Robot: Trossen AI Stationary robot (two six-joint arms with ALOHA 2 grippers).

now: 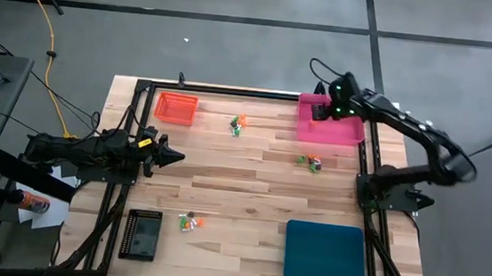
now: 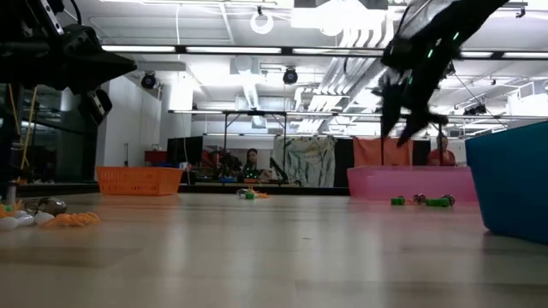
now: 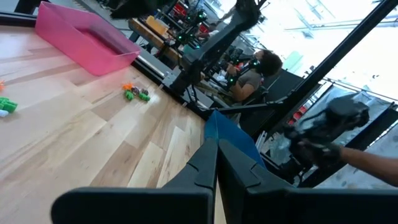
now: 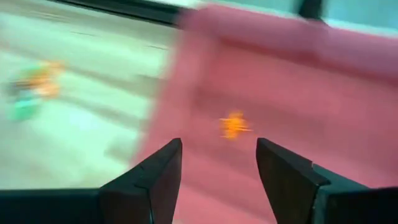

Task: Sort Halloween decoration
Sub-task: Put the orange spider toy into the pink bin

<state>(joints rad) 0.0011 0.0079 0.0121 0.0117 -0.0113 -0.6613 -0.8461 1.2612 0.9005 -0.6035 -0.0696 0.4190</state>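
While the right pincer (image 4: 217,163) hangs spread over the pink tray (image 4: 348,81), an orange trinket (image 4: 234,125) lies just beyond its tips; a low exit could knock it. Left pincer (image 1: 173,157) waits pressed together, other trinkets (image 1: 308,162) well apart.

Right wrist view smeared for us, orange trinket (image 4: 234,125) in pink tray (image 4: 298,81) only a blob, teal tray (image 2: 512,175) cut by low view's edge, trinket shapes too small to tell.
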